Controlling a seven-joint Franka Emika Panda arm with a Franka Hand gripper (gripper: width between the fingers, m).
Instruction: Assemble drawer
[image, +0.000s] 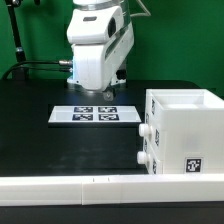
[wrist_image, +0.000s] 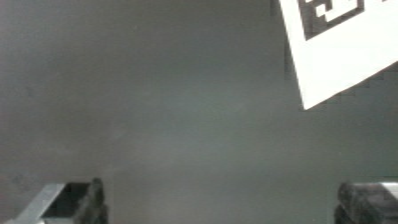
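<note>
The white drawer casing (image: 185, 135) stands at the exterior view's right on the black table, with both trays slid in. Their two round knobs (image: 145, 130) (image: 143, 157) face the exterior view's left, and a square tag (image: 193, 166) shows on the casing's front side. My gripper (image: 103, 92) hangs above the table near the marker board (image: 95, 114), well away from the drawer. In the wrist view its fingertips (wrist_image: 68, 205) stand far apart with nothing between them, over bare table. The gripper (wrist_image: 222, 205) is open and empty.
The marker board's corner with a tag shows in the wrist view (wrist_image: 338, 45). Long low white border blocks (image: 70, 185) run along the table's front edge. A green backdrop stands behind the table.
</note>
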